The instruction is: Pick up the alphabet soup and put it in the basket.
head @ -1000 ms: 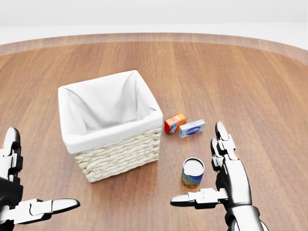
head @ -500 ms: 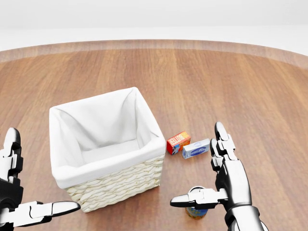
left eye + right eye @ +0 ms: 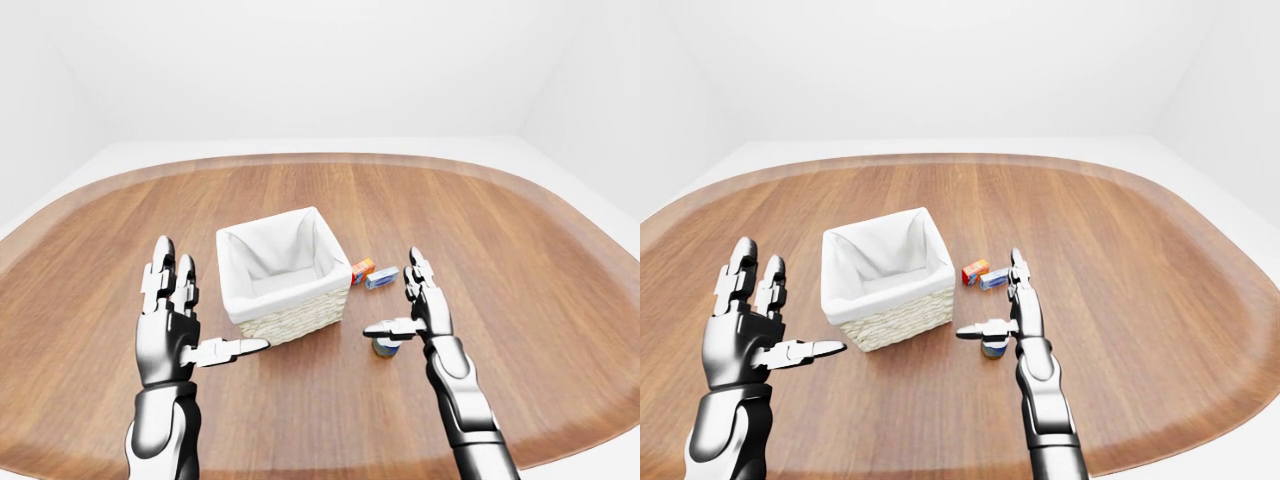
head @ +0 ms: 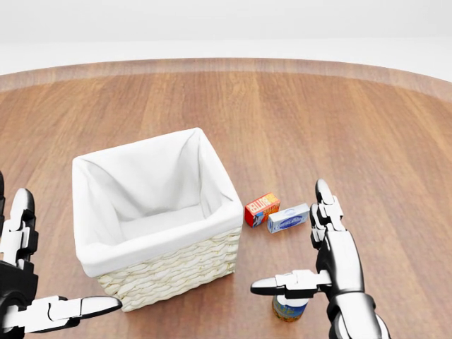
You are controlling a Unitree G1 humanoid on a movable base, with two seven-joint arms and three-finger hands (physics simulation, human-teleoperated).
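The alphabet soup can (image 4: pixel 289 309) stands upright on the wooden table at the bottom of the head view. Its top is partly hidden under my right thumb. My right hand (image 4: pixel 289 237) is open, thumb stretched left over the can, fingers pointing up; nothing is closed round the can. The wicker basket (image 4: pixel 169 272) with a white cloth lining stands to the can's left, empty. My left hand (image 4: pixel 65 251) is open and empty at the bottom left, left of the basket. Both hands also show in the left-eye view.
A small orange-red box (image 4: pixel 261 209) and a blue-white box (image 4: pixel 287 218) lie side by side just right of the basket, above the can. The round table's edge (image 4: pixel 226 62) curves across the top of the head view.
The whole picture shifted downward a second ago, so the camera moved. The can now sits under my right thumb. My left hand has shifted slightly to the right in the last half second.
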